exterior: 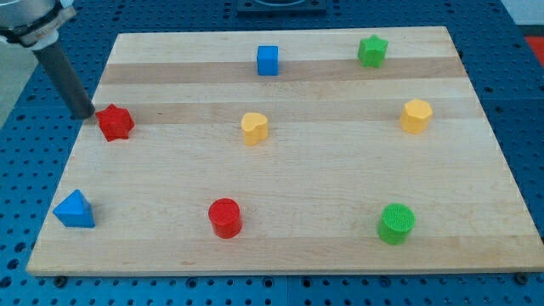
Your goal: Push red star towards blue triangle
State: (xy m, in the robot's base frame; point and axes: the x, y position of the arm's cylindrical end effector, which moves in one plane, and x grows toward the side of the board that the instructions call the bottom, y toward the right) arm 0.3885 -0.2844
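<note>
My tip (87,115): sitting just beside the red star, at its 10 o'clock side, seeming to touch its edge; the dark rod is leaning up toward the view's top left corner
Grasp state: the rod is carrying no jaws, so nothing is opening, closing or being held; it is only pressing sideways
Red star (115,122): lying near the board's left edge, at about 9 o'clock from the board's middle
Blue triangle (75,209): sitting in the board's lower left corner, at roughly 7 o'clock from the red star and well apart from it
Red cylinder (225,218): standing at 6 o'clock from the board's middle, well to the 3 o'clock side of the blue triangle
Yellow heart-like block (254,127): resting near the board's middle
Blue cube (268,60): sitting at 12 o'clock, near the top edge
Green star (372,51): lying at 1 o'clock, near the top edge
Yellow hexagon-like block (416,116): sitting at 3 o'clock
Green cylinder (396,223): standing at 5 o'clock
Wooden board (340,170): lying flat on a blue perforated table (17,170)
</note>
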